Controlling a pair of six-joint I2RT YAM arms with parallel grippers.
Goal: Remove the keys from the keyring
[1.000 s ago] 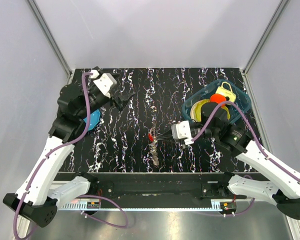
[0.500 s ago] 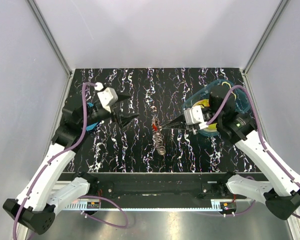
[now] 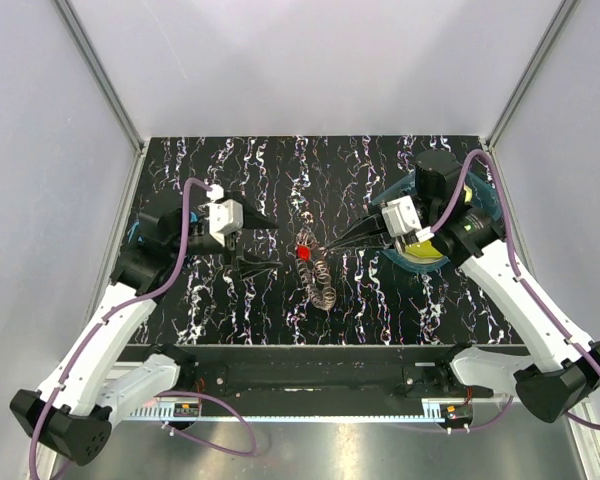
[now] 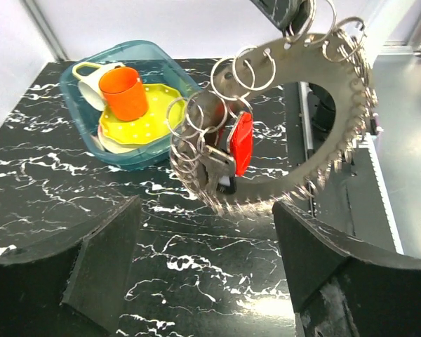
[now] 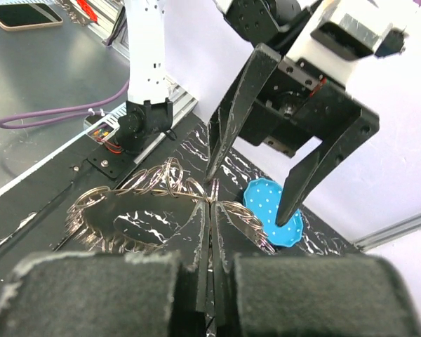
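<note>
1. While the right claw (image 3: 328, 245) is pinched shut on the keys (image 3: 321, 283), the bunch hangs from its tips as a toothed curl over the middle of the desk (image 3: 230, 170). Whether its low end touches the desk, I cannot tell.
2. One red piece (image 4: 241, 144) sits among the small wire loops inside the curl. Which loop is the keyring, I cannot tell.
3. Left of the bunch, the left claw (image 3: 276, 244) faces it with jaws spread wide and nothing between them, clear of the keys.
4. Behind the right arm, a blue tub (image 4: 154, 50) holds an orange cup (image 4: 123, 91) and a yellow plate (image 4: 144, 130).
5. A blue disc (image 5: 270, 214) lies on the desk under the left arm.
</note>
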